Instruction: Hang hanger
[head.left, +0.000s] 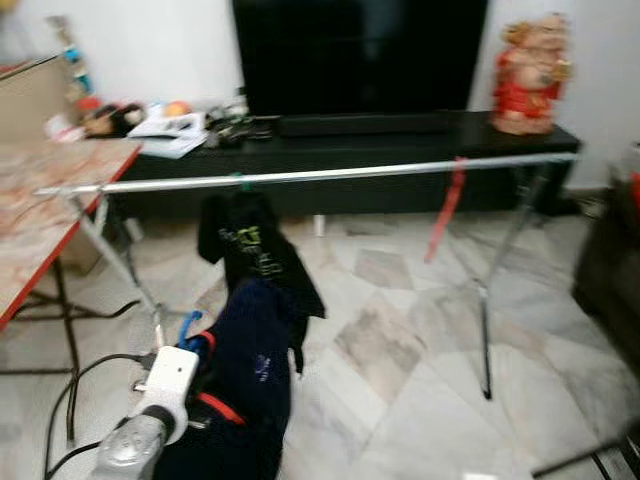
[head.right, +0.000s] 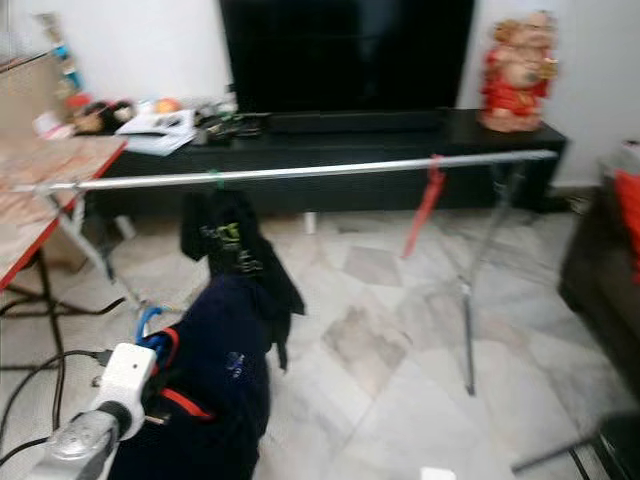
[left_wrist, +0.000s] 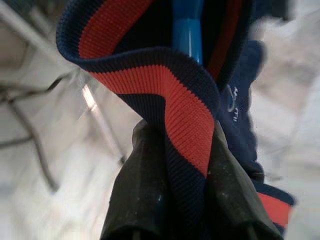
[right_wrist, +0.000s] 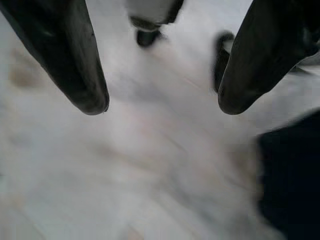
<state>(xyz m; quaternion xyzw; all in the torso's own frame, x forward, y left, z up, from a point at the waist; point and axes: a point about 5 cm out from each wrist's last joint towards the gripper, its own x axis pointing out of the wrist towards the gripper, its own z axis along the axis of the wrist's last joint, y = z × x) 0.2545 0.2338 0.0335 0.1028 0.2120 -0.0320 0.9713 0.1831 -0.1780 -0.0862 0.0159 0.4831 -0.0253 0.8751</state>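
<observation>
Left pincer (left_wrist: 175, 165) clamped on navy garment's (head.left: 245, 385) red-striped collar, right pincer (right_wrist: 160, 107) wide apart above floor (head.left: 400, 350)

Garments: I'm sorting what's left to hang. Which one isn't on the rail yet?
The navy garment with red trim, pinched in the left gripper on a blue hanger. The black garment already hangs from the rail.

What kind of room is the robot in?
Probably a living room at home: a big black television stands on a low black cabinet, with a long silver clothes rail set up on the pale marble-tiled floor.
</observation>
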